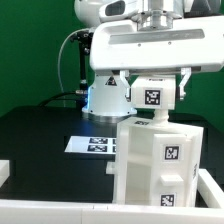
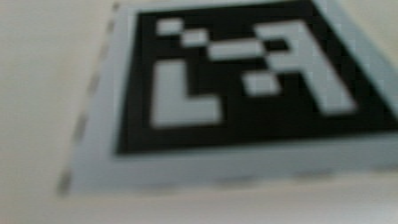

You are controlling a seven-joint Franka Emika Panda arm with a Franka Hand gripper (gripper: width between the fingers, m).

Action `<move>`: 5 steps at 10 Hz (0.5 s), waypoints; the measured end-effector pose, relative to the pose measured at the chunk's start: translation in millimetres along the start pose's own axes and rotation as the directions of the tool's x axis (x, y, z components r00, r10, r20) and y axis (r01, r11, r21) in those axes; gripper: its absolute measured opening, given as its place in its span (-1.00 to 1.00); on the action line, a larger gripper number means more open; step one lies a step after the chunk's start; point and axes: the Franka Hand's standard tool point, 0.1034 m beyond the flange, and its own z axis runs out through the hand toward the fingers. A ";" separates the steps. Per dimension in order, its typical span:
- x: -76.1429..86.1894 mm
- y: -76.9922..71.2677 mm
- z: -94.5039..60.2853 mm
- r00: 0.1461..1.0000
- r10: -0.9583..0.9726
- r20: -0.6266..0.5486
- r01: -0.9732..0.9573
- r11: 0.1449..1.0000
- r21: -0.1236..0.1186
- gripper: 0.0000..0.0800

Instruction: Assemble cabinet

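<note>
— White plastic cabinet [image 1: 160, 165], where is it against the fingers?
— It stands upright on the black table [image 1: 40, 130], directly under the gripper [image 1: 154, 90]. Its small top block [image 1: 140, 96] sits between the two fingers [image 1: 186, 84], which are spread at both its sides. They grip it.
— And labels?
— Only black-and-white square tags [image 2: 240, 85]. The wrist view shows one, blurred, very close.
</note>
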 end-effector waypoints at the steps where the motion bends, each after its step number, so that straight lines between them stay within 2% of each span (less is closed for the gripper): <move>1: -6.1 -8.8 3.7 1.000 -0.005 0.006 0.005 1.000 0.001 0.38; 5: -12.1 -17.5 11.3 0.999 -0.039 0.014 0.039 0.999 0.000 0.38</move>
